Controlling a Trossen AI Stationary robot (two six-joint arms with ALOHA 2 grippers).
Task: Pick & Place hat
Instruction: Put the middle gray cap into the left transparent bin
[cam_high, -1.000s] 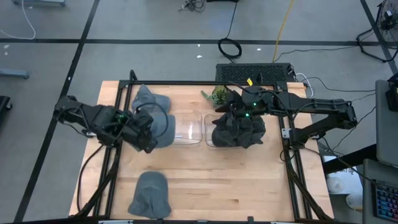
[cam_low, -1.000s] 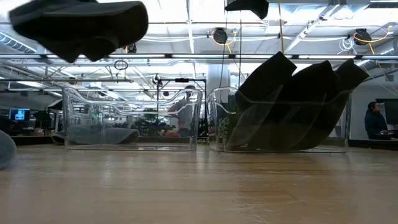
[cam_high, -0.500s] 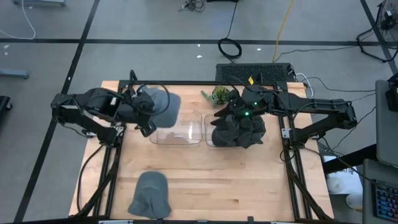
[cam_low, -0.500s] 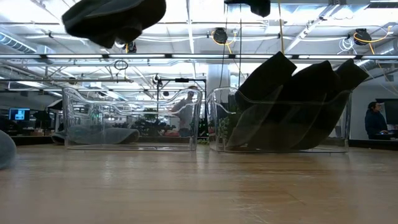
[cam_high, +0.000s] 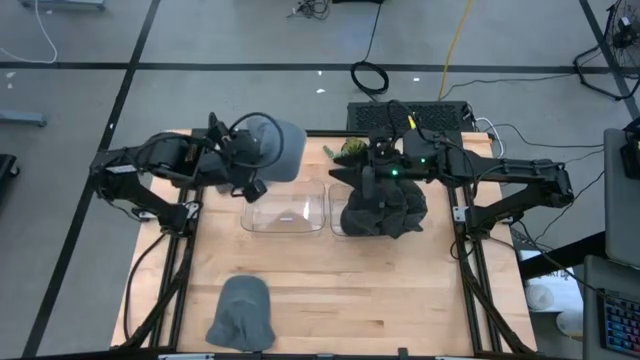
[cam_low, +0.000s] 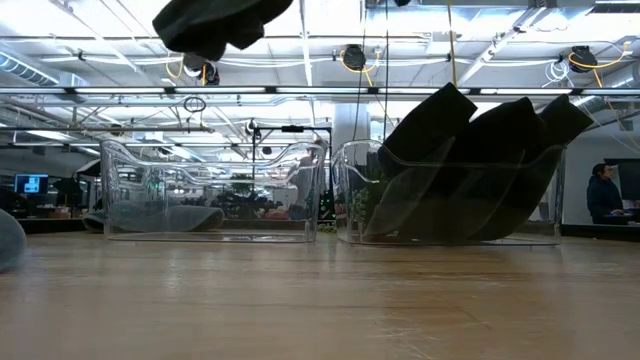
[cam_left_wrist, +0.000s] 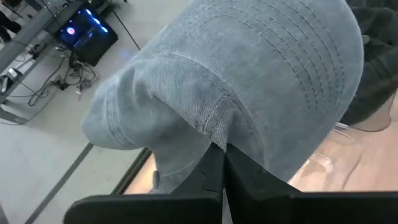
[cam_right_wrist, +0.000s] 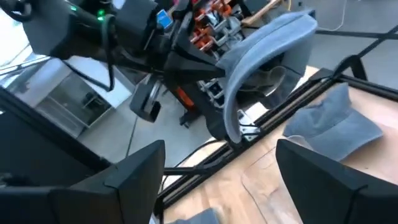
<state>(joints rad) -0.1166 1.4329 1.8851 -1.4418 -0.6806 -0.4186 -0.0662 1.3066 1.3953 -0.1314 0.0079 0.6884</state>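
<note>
My left gripper (cam_high: 248, 170) is shut on a grey hat (cam_high: 272, 147), high above the far left corner of an empty clear bin (cam_high: 285, 208). The hat also shows in the low view (cam_low: 220, 20), the left wrist view (cam_left_wrist: 249, 81) and the right wrist view (cam_right_wrist: 267, 56). My right gripper (cam_right_wrist: 217, 186) is open and empty, above the left end of a second clear bin (cam_high: 335, 222) full of dark hats (cam_high: 390, 210). Another grey hat (cam_high: 242, 315) lies flat on the table near its front edge. My left gripper pinches the grey hat between its two fingers at the seam (cam_left_wrist: 214, 134) where the stitched brim meets the crown. The fingers come from the table's left. The hat is lifted clear of the table and the bins, spreading out beyond the fingertips.
The two clear bins stand side by side at mid-table, as the low view shows (cam_low: 210, 190) (cam_low: 450, 190). A small green thing (cam_high: 352, 152) sits at the far edge. A black frame (cam_high: 300, 133) rims the table. Bare wood (cam_high: 380, 300) lies in front of the bins.
My left gripper has carried the grey hat up and toward the table's far edge and right, from beside the empty bin's left end to above its far left corner; the hat has turned about as it went. My right gripper has risen a little over the dark hats.
</note>
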